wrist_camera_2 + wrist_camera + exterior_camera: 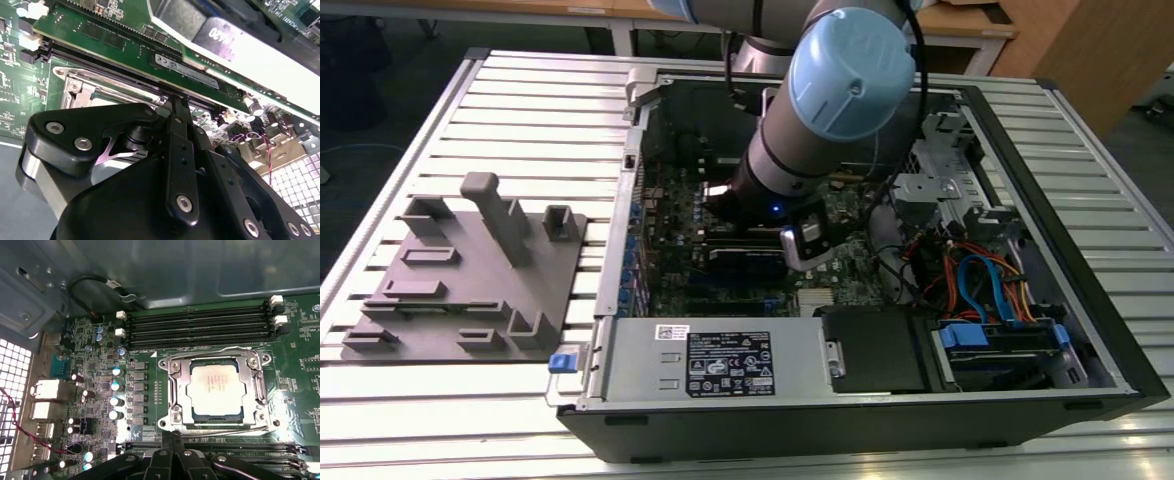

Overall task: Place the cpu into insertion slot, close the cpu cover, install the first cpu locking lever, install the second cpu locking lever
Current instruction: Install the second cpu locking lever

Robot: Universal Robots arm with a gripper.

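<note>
Gripper poised at the socket's edge with the cpu already seated under its closed frame

In the first wrist view the cpu (215, 388) lies flat in the insertion slot (186, 416) and the cpu cover (176, 385) frames it, lying down over the chip's edges; the gripper (172, 436) sits just beside the socket's rim, its black fingers (176, 441) pressed together on nothing that I can see. The likely trouble is a locking lever slipping off those narrow tips: the thin wire lever offers little to push on, and a slip could drive the fingertips into the memory slots (200, 325) or small capacitors (116, 386) crowding the motherboard (95, 370). In the exterior view the arm (834, 120) reaches deep into the computer case (1067, 300), so clearance is tight
</note>
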